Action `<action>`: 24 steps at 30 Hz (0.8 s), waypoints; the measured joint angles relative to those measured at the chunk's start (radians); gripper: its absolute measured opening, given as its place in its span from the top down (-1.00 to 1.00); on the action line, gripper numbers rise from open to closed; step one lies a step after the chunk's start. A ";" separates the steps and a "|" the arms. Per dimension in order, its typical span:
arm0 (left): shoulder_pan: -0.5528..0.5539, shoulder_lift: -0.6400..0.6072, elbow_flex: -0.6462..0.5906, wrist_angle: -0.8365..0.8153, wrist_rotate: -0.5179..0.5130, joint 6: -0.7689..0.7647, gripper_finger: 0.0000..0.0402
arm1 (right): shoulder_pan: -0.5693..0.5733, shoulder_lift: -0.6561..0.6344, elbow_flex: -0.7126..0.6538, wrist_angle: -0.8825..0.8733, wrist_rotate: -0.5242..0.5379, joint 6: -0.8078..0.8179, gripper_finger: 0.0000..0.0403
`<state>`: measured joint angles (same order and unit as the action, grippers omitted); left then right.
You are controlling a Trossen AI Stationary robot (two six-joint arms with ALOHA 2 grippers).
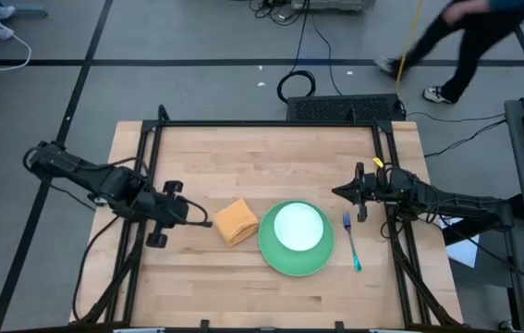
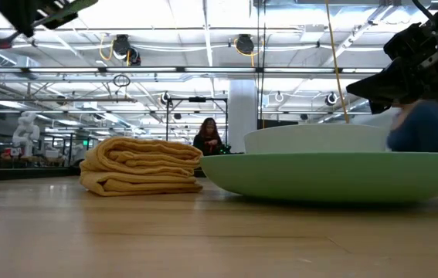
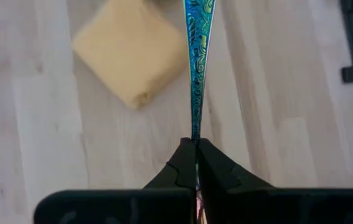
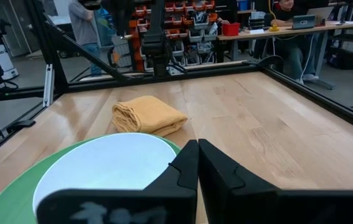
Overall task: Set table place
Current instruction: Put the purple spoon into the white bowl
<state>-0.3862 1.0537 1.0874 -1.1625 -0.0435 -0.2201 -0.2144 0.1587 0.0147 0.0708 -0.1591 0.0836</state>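
The green plate [image 1: 296, 242] lies near the table's front middle, with the white bowl [image 1: 298, 227] standing in it. The folded orange napkin [image 1: 237, 222] lies flat just left of the plate. The blue-handled fork [image 1: 351, 240] lies on the table right of the plate. My left gripper [image 1: 190, 220] hovers left of the napkin, shut on the teal-handled spoon [image 3: 197, 56]. My right gripper [image 1: 345, 192] is shut and empty, above the table beyond the fork; the right wrist view shows it [image 4: 198, 155] facing the bowl [image 4: 108, 165] and napkin [image 4: 148, 115]. My left gripper pinches the spoon's thin neck [image 3: 195, 134] between its two fingers. The teal handle sticks out from the fingertips, across the fingers, toward the napkin [image 3: 129, 53]. A reddish bit of the spoon [image 3: 199, 214] shows back between the fingers. The spoon is lifted clear of the table.
Black frame rails run along the table's left, right and far sides [image 1: 271, 123]. Bare wood lies between the napkin and the far rail. A person [image 1: 469, 42] walks past beyond the far right corner.
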 joint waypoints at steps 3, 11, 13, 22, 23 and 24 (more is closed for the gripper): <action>0.023 -0.023 0.000 0.059 0.004 0.080 1.00 | 0.000 0.000 0.000 0.002 0.000 0.003 1.00; 0.086 -0.099 0.000 0.144 0.042 0.159 1.00 | 0.000 0.000 0.000 -0.010 0.000 0.008 1.00; 0.090 -0.105 -0.004 0.151 0.042 0.161 1.00 | 0.000 0.000 0.000 -0.011 0.000 0.007 1.00; 0.104 -0.112 -0.059 0.176 0.040 0.176 1.00 | 0.000 0.000 0.000 -0.011 0.001 0.005 1.00; 0.109 -0.114 -0.066 0.179 0.040 0.182 1.00 | 0.000 0.000 0.000 -0.011 0.001 0.005 1.00; 0.114 -0.115 -0.074 0.194 0.040 0.187 1.00 | 0.000 0.000 0.000 -0.011 0.001 0.006 1.00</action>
<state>-0.2723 0.9383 1.0135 -0.9686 -0.0036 -0.0327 -0.2142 0.1589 0.0147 0.0593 -0.1585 0.0891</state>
